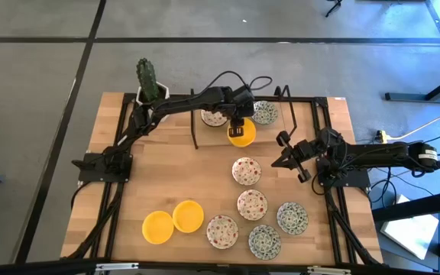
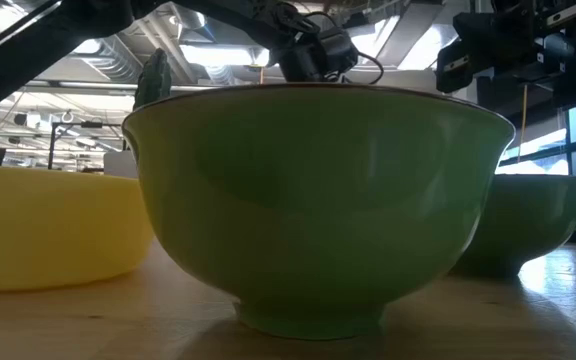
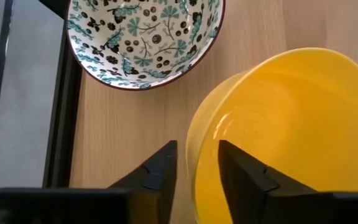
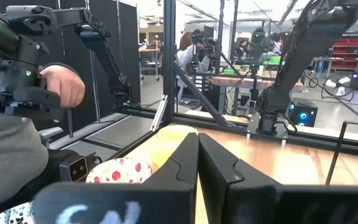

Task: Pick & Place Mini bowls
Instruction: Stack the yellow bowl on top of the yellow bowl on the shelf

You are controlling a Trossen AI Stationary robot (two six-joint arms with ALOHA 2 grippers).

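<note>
A plain yellow mini bowl point(image 1: 243, 137) point(image 3: 291, 124) sits on the wooden table at the far middle. My left gripper point(image 1: 237, 124) point(image 3: 197, 144) hangs over the bowl's far rim, open. One finger stands outside the rim and one inside, with a gap showing on each side. Just beyond stand a green-patterned mini bowl point(image 3: 142, 37) point(image 1: 264, 113) and a red-speckled one point(image 1: 214, 117). My right gripper point(image 1: 281, 156) point(image 4: 197, 140) waits shut at the right side, above the table, holding nothing.
Two yellow bowls point(image 1: 173, 221) and several patterned bowls point(image 1: 252, 204) lie near the front edge; one of them point(image 2: 318, 200) fills the low view. A cactus pot point(image 1: 150, 80) stands at the far left corner. A black frame rail point(image 1: 304, 99) runs along the far edge. A person's hand point(image 4: 64, 84) shows beyond the table.
</note>
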